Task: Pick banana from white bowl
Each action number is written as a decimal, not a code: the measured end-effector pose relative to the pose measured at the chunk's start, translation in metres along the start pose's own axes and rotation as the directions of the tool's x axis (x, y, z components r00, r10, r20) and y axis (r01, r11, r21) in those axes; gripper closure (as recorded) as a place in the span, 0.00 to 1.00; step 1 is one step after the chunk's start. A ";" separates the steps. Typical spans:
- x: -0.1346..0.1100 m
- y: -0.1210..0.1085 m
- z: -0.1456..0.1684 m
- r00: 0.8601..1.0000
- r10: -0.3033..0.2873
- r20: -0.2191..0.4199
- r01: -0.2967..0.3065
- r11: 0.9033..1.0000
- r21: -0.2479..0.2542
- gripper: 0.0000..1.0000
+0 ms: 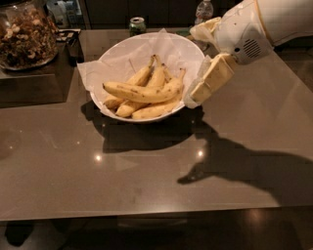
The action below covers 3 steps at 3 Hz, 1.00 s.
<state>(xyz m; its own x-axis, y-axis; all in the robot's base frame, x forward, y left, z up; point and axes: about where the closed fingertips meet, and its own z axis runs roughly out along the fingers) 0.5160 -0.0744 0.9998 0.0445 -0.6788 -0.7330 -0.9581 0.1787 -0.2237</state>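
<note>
The flecked yellow banana [142, 93] lies across the top of several plainer bananas [146, 75] in the white bowl [146, 119], which is lined with crinkled white paper [90, 73] and stands at the back middle of the table. My gripper [194, 66] hangs at the bowl's right rim, open. Its lower finger [210, 80] points down-left, just right of the banana's end, and its upper finger [205, 28] is above the rim. It holds nothing.
A glass jar of nuts [22, 34] stands on a dark board [34, 83] at the back left. A green can [137, 24] and a water bottle [204, 10] stand behind the bowl. The table's front edge [146, 212] runs across the bottom.
</note>
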 end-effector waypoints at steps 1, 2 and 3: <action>-0.026 0.003 0.031 0.997 -0.022 0.073 0.028 0.996 -0.079 0.00; -0.027 0.004 0.033 0.997 -0.022 0.075 0.028 0.996 -0.083 0.00; -0.024 0.001 0.044 0.995 -0.007 0.100 0.016 0.995 -0.094 0.00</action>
<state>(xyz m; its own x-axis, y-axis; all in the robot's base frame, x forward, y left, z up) 0.5263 -0.0270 0.9887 0.0787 -0.6056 -0.7918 -0.9797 0.0999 -0.1738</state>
